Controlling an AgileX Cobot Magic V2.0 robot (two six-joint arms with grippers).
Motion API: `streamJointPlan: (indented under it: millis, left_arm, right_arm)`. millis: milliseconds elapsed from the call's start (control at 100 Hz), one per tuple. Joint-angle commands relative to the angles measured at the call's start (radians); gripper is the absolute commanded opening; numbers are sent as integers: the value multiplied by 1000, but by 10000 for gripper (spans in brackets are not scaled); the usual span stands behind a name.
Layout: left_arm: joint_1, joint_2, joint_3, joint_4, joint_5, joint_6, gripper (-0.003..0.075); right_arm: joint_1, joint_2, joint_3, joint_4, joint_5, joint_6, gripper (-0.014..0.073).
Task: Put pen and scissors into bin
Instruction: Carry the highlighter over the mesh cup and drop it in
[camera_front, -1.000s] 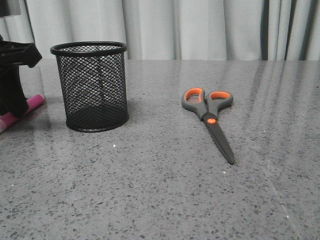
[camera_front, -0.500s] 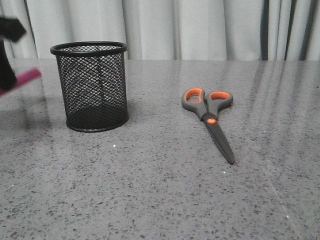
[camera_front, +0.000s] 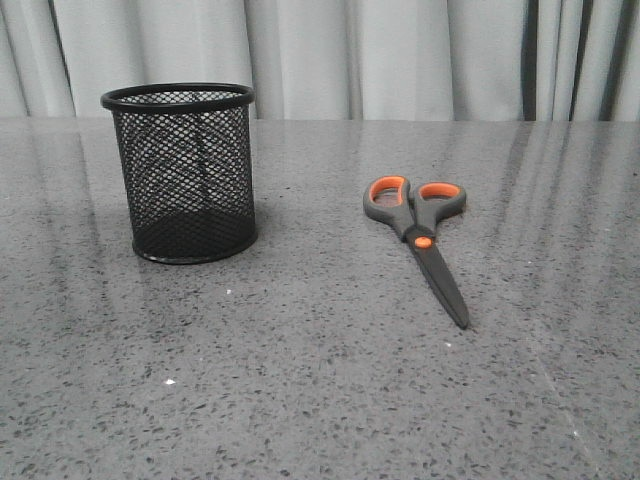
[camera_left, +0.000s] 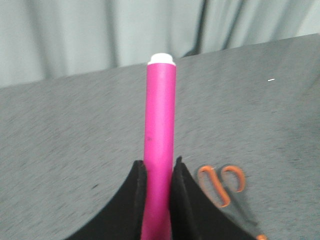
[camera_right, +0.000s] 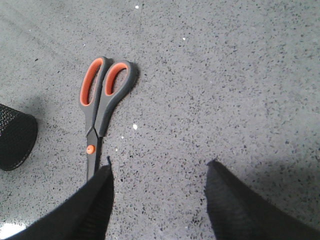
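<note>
a grey speckled table (camera_front: 320, 380) fills the front view, backed by pale curtains (camera_front: 350, 55); neither arm appears in that view. the bin (camera_front: 185, 172), a black wire-mesh cup, stands upright on the left half of the table, and nothing shows through its mesh. the scissors (camera_front: 420, 235) lie flat well to its right, closed, orange-lined loops toward the curtains and blades pointing toward the camera. only the left wrist view shows the left gripper (camera_left: 157, 170), raised off the table and aimed toward the curtains, its two black fingers (camera_left: 134, 200) clamped on the pen (camera_left: 160, 150), whose magenta barrel projects out beyond the fingertips to a white tip; the scissors' loops appear on the table below and beyond the fingers. only the right wrist view shows the right gripper (camera_right: 159, 172), looking down on the table with its fingers spread wide and nothing between them, the scissors beside one fingertip, untouched, and an edge of the bin at the frame's side
</note>
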Motion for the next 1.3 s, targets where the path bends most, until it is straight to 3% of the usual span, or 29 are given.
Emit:
streamJointPlan:
  millis: [0,410,1080,1170,1290]
  left_arm:
    - [-61,15,-21,8,-160,-1,-22]
    - [-74,199,-14,41,-200,-1,-22]
    - [-32,208,40,62,-196,-1,-13]
    - [-32,208,40,60,-196,-1,74]
    - [-32,208,40,60,-196,-1,286]
  right_arm:
    - [-6,3,-35,29,-44,-11,370]
    - [-6,3,-35,23,-44,-11,370]
    - [-6,3,-35,16,-54,-11,370]
    - [-6,3,-35,16,-54,-11,370]
    - [-6,3,-35,16,-54,-11,370]
